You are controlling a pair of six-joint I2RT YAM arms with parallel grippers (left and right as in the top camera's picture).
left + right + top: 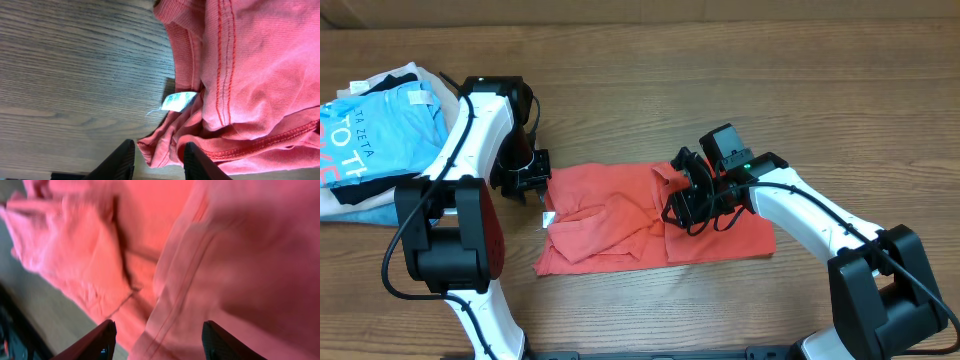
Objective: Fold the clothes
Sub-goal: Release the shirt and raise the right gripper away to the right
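The coral-red T-shirt lies partly folded on the wooden table, lettering hidden. In the left wrist view its collar, white label and bunched edge show. My left gripper is open at the shirt's left edge, its fingers above the fabric. My right gripper is partly open, just above the shirt's middle fold.
A pile of other garments, with a light blue printed tee on top, lies at the far left of the table. Bare wood surrounds the shirt at the back and front.
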